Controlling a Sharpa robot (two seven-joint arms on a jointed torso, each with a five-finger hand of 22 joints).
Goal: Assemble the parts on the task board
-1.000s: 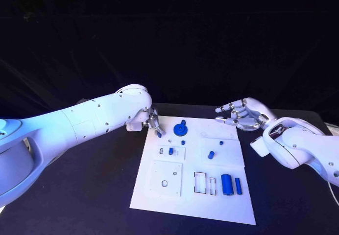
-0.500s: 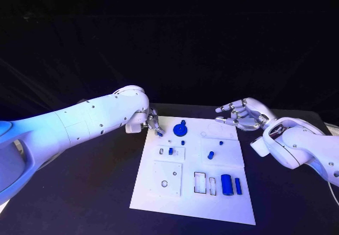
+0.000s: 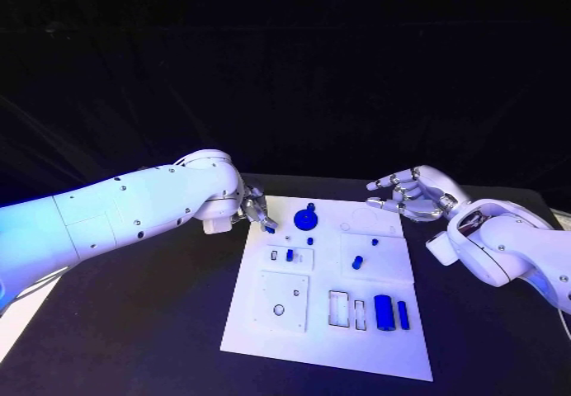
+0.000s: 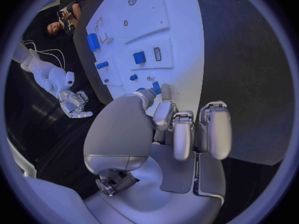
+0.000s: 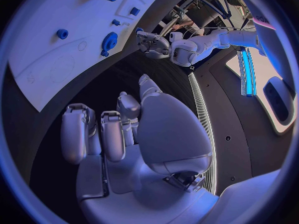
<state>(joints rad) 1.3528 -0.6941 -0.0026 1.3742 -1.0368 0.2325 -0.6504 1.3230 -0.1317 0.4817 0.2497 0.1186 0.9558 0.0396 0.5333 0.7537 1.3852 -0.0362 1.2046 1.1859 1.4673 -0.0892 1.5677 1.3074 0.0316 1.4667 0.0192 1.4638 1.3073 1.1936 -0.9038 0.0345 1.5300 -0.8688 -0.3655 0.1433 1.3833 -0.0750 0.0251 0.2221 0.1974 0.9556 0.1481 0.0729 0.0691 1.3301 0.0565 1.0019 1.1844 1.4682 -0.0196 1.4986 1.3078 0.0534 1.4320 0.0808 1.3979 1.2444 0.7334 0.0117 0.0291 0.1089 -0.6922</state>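
Left hand pinching a small blue part at the task board's far left corner

The left hand (image 3: 250,208) pinches a small blue part (image 3: 270,227) between its fingers (image 4: 163,115), low over the task board (image 3: 375,346) on the black tabletop (image 3: 155,330). Just beside it lies the blue gear (image 3: 306,219); other parts (image 3: 383,311) sit nearer the robot. The right hand (image 3: 411,196) hovers off the board's far right corner, its fingers loosely curled and holding nothing. Judged step: carrying this piece to its seat; next it must be lined up over a matching recess and lowered straight.
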